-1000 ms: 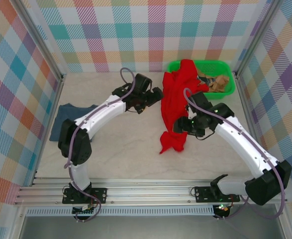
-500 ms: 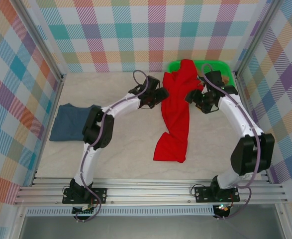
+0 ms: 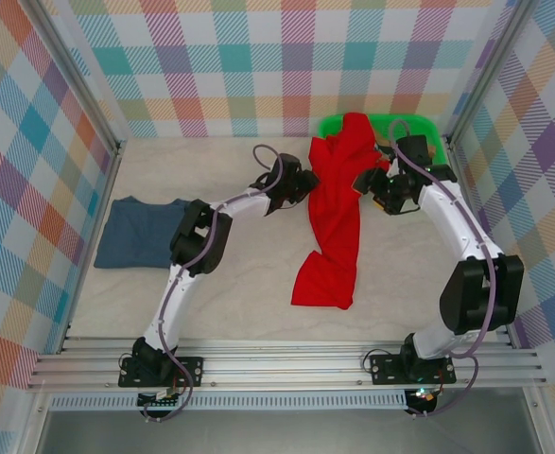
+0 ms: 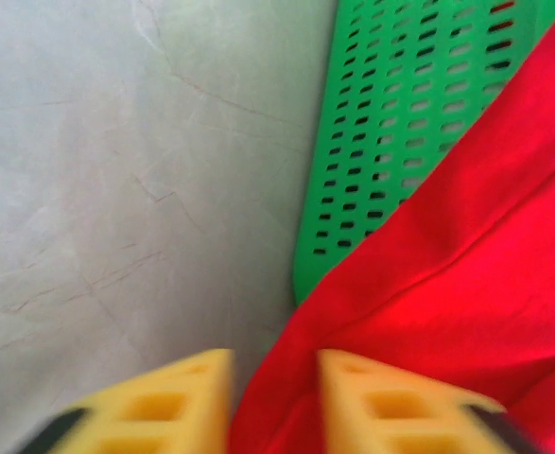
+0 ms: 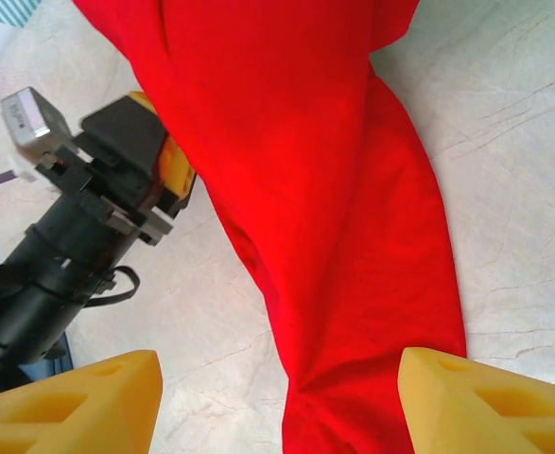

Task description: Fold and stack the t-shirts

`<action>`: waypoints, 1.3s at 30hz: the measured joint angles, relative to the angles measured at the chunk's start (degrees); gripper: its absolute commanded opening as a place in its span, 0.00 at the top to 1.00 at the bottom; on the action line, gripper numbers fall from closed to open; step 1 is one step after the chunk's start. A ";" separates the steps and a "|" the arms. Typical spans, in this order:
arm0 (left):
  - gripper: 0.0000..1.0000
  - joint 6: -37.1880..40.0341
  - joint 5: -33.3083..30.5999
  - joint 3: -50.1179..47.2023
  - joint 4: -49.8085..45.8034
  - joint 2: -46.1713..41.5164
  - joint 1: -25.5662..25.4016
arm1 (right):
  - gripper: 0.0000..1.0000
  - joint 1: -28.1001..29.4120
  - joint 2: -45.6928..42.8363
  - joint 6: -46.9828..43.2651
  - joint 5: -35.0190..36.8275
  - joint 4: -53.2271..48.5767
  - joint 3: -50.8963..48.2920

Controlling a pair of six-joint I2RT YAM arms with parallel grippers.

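The red t-shirt [image 3: 336, 213] hangs out of the green basket [image 3: 419, 123] and runs in a long strip down the table to a crumpled end. The slate-blue t-shirt [image 3: 137, 232] lies folded flat at the far left. My left gripper [image 3: 305, 180] is at the red shirt's left edge near the basket. In the left wrist view its yellow fingers [image 4: 154, 402] have narrowed onto a fold of the red t-shirt [image 4: 466, 265]. My right gripper [image 3: 367, 184] hovers at the shirt's right edge. Its fingers [image 5: 78, 397] stand wide apart above the red t-shirt [image 5: 334, 189], holding nothing.
The green basket [image 4: 390, 113] sits in the back right corner with tan cloth inside. Plaid walls and metal posts close in the table on three sides. Bare tabletop [image 3: 230, 274] lies between the two shirts.
The red shirt has been drawn out into a longer strip. My left gripper's fingers have closed in on its left edge. The right arm swung back toward the basket, then held.
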 measured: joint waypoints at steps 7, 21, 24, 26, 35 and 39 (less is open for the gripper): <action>1.00 -1.62 -3.43 -7.26 2.25 -5.20 0.09 | 0.36 -0.22 -0.35 -1.49 0.28 -1.60 0.26; 1.00 10.19 -11.93 2.51 -11.15 -36.06 0.13 | 0.42 -0.33 -3.61 -4.09 2.58 -2.84 5.55; 1.00 13.27 -13.03 6.95 -14.64 -36.37 0.15 | 0.42 -0.33 -3.93 -4.09 2.58 -2.82 5.68; 1.00 15.50 -13.73 10.64 -18.53 -36.09 0.33 | 0.41 -0.33 -3.93 -4.13 2.54 -2.84 5.68; 1.00 23.76 -14.91 34.32 -30.64 -33.35 1.14 | 0.41 -0.33 -4.57 -4.26 2.16 -2.78 5.68; 1.00 24.63 -14.49 40.74 -32.06 -33.20 1.14 | 0.41 -0.33 -4.90 -4.07 2.16 -2.21 5.68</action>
